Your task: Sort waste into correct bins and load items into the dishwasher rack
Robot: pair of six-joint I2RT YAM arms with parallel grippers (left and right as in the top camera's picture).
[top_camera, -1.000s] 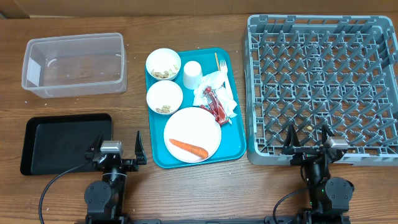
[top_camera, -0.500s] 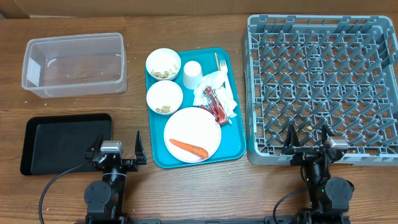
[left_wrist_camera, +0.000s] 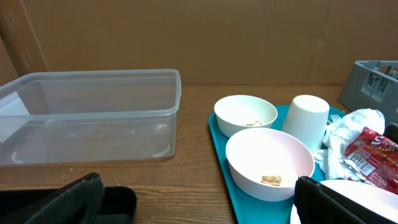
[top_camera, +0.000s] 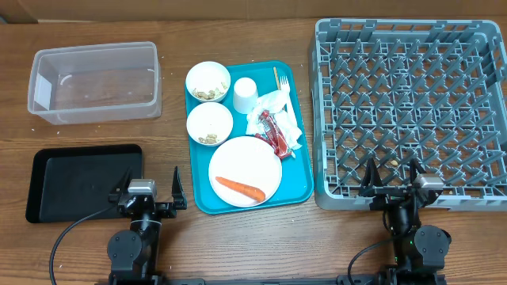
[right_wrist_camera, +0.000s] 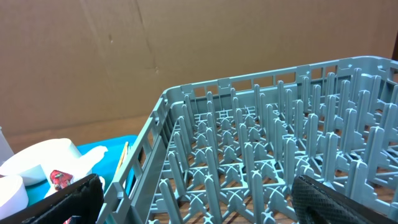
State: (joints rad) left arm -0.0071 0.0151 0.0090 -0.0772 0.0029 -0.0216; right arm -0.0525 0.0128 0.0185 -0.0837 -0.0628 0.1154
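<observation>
Both empty — left hand [top_camera: 150,177] released beside black tray [top_camera: 79,180], right hand [top_camera: 392,169] released at dishwasher rack [top_camera: 412,111] edge, carrot [top_camera: 240,188] on white plate [top_camera: 242,160]

Soft, even light is falling from above onto the bench [top_camera: 238,237], and everything is casting only short, faint shadows. The white plate [top_camera: 245,162] is glowing bright without washing out. The clear tub [top_camera: 95,111] is catching pale glints along its walls. Both wrist views are staying sharp mid-frame, while the dark left hand [left_wrist_camera: 193,186] and right hand [right_wrist_camera: 196,186] are blurring at the lower corners.
</observation>
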